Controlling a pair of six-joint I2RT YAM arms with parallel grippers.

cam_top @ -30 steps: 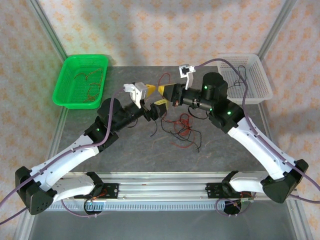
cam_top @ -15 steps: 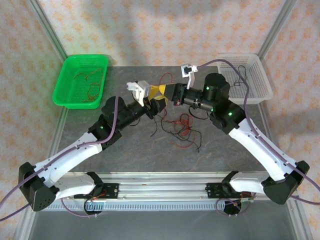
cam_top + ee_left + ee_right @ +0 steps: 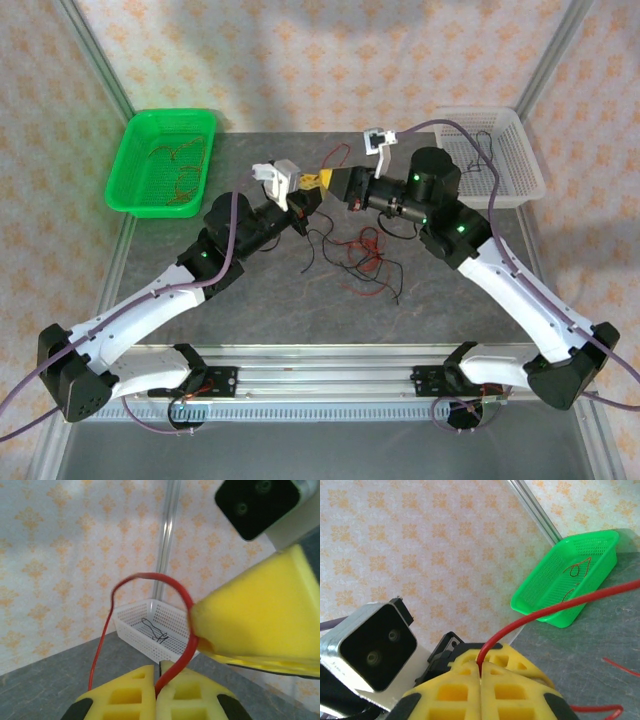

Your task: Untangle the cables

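- Workspace: a grey stone-patterned table [image 3: 250, 300] enclosed by cream walls with an orange motif.
- A green plastic mesh basket [image 3: 122, 170] at the far left corner holds loose red cables. A white plastic mesh basket [image 3: 530, 165] at the far right holds a thin black cable.
- The tangle of thin red and black cables [image 3: 365, 255] lies at the table centre, near the right arm.
- Left gripper [image 3: 156, 672]: yellow fingers closed together, pinching a thin red cable [image 3: 150, 575].
- Right gripper [image 3: 480, 667]: yellow fingers pressed together on the same thin red cable.
- The two grippers meet on the far side of the tangle, tips almost touching. The held cable arcs between them in a short loop.
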